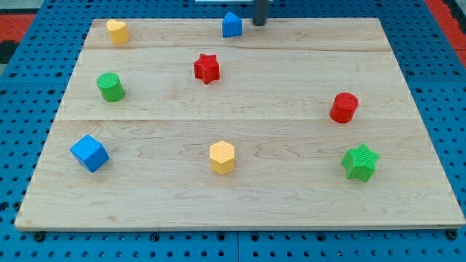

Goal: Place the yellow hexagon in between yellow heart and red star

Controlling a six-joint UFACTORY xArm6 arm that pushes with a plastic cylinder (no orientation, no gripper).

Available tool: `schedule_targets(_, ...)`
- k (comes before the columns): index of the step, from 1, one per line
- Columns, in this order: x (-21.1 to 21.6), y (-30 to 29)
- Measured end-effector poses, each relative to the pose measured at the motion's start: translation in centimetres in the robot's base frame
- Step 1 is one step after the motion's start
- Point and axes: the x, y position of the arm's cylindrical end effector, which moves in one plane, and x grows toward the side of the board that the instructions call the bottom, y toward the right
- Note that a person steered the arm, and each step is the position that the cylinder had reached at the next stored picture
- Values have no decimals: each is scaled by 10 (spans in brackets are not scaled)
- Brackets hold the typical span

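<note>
The yellow hexagon (222, 157) sits low on the wooden board, near the middle of the view's bottom half. The yellow heart (117, 31) is at the board's top left corner. The red star (207, 68) lies in the upper middle, to the right of and below the heart. My tip (258, 22) is at the view's top edge, just right of a blue block (231, 25), far above the hexagon and up-right of the red star.
A green cylinder (111, 87) stands at the left. A blue cube (89, 153) lies at the lower left. A red cylinder (344, 108) is at the right, a green star (360, 161) below it. The board (291, 204) rests on blue pegboard.
</note>
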Motion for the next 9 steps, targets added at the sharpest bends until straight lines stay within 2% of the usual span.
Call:
schedule_targets(1, 3, -97)
schedule_targets(3, 31, -159)
schedule_targets(4, 60, -109)
schedule_targets(5, 113, -79)
schedule_targets(6, 130, -118)
schedule_targets(7, 180, -86)
schedule_targets(8, 268, 14)
schedule_targets(9, 328, 22)
